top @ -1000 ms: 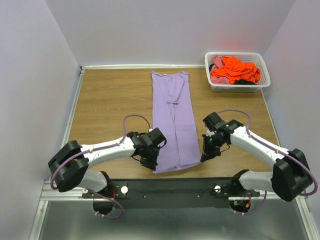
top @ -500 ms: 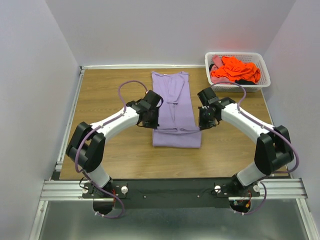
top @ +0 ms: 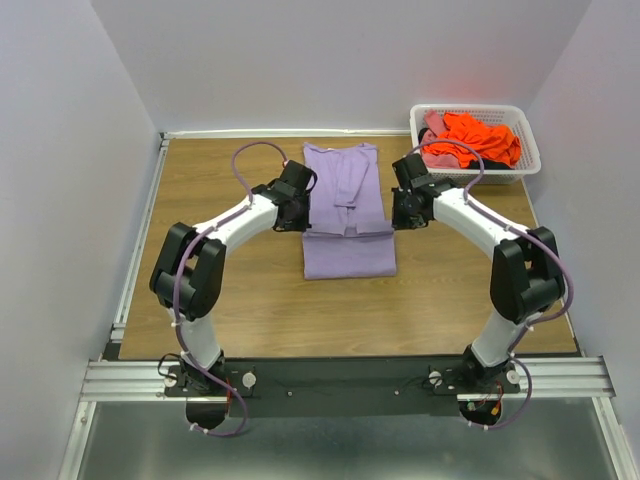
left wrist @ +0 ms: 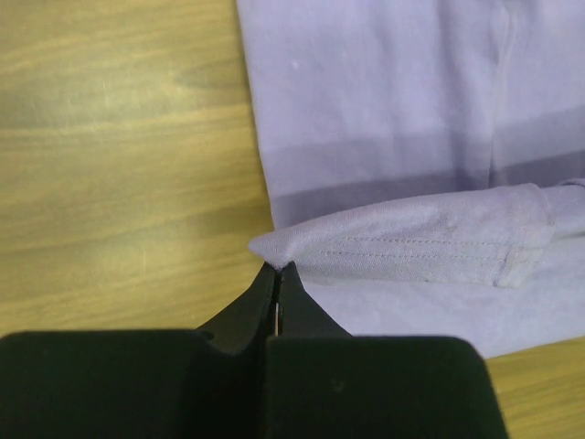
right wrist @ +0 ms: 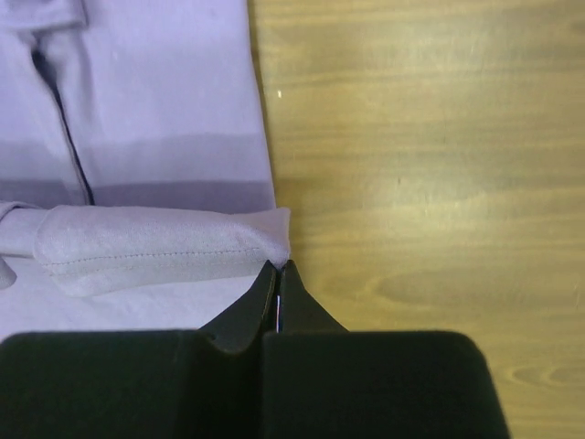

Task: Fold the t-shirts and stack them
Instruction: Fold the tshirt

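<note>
Left pincer (left wrist: 277,268) and right pincer (right wrist: 279,265) are each closed on a hem corner of the lavender t-shirt (top: 345,250), holding the hem level, judged to keep the fold square.

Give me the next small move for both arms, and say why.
Probably carry the hem toward the collar end and lower it: left claw and right claw each pinch a hem corner of the lavender shirt, raised over its middle, far half uncovered.
</note>
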{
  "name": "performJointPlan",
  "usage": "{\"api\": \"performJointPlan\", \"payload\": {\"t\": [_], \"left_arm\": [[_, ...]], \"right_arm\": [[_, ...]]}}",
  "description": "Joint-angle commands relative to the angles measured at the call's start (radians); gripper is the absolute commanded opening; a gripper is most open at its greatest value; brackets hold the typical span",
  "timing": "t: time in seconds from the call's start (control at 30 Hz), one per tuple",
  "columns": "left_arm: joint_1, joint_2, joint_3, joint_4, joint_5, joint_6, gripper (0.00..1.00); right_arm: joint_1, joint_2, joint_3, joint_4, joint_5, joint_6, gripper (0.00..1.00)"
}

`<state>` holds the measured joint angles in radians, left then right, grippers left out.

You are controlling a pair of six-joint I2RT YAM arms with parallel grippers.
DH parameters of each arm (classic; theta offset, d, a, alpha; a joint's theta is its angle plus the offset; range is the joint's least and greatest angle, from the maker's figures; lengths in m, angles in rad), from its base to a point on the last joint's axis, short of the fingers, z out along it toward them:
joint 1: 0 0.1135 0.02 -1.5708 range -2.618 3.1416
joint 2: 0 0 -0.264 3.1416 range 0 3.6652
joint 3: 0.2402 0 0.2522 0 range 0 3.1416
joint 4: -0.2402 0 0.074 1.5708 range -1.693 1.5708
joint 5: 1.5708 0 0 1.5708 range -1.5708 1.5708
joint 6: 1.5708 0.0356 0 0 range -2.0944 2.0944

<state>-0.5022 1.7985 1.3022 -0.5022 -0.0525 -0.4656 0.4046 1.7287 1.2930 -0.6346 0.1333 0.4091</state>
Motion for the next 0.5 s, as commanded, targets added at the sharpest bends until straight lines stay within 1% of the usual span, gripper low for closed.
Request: {"api": "performJointPlan", "payload": {"t": [0.0, 0.27, 0.47], "left_arm": [[0.030, 0.047, 0.057, 0.025, -0.069, 0.050, 0.00], [0.053, 0.120, 0.124, 0.051, -0.067, 0.071, 0.00], [0.056, 0.160, 0.141, 0.071, -0.066, 0.082, 0.00]], "right_arm": [[-0.023, 0.057, 0.054, 0.035, 0.071, -0.041, 0.00], [-0.046, 0.143, 0.095, 0.065, 0.066, -0.041, 0.00], [-0.050, 0.192, 0.117, 0.081, 0.069, -0.039, 0.00]]}}
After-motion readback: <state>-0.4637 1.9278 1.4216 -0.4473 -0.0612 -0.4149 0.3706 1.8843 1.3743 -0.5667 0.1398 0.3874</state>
